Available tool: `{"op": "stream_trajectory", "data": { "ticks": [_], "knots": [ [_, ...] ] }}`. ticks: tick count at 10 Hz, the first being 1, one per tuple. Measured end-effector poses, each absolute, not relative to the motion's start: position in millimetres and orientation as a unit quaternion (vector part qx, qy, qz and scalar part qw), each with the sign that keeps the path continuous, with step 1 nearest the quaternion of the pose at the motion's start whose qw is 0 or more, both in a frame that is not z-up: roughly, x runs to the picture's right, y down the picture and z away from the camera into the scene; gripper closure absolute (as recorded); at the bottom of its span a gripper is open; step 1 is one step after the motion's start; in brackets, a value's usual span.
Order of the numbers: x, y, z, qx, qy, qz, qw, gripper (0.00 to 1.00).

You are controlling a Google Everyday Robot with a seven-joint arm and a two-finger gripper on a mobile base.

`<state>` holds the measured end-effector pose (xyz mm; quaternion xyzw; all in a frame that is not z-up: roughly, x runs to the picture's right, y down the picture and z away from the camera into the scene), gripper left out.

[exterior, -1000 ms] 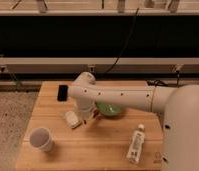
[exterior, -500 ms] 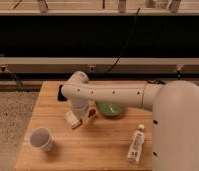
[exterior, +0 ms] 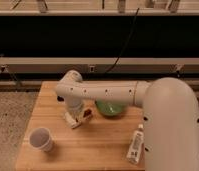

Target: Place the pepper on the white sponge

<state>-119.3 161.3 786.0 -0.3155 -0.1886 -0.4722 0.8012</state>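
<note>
The white sponge lies on the wooden table, left of centre. The dark-red pepper shows at the sponge's right end, touching or just above it; I cannot tell which. My gripper points down from the white arm right over the sponge and pepper. The arm's wrist hides most of the gripper and the sponge's far side.
A green bowl sits just right of the sponge, partly under the arm. A white cup stands at the front left. A white bottle lies at the front right. A black phone peeks out behind the wrist.
The arm has swung a little to the left over the sponge and now covers more of the black phone. The pepper has moved left with the arm, to the sponge's right end.
</note>
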Motion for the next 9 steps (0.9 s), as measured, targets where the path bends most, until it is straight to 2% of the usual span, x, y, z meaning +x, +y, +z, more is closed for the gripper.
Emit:
{"op": "stream_trajectory", "data": {
  "ticks": [9],
  "knots": [
    [-131.4, 150.7, 800.3, -0.306, -0.194, -0.489, 0.793, 0.98]
  ]
}}
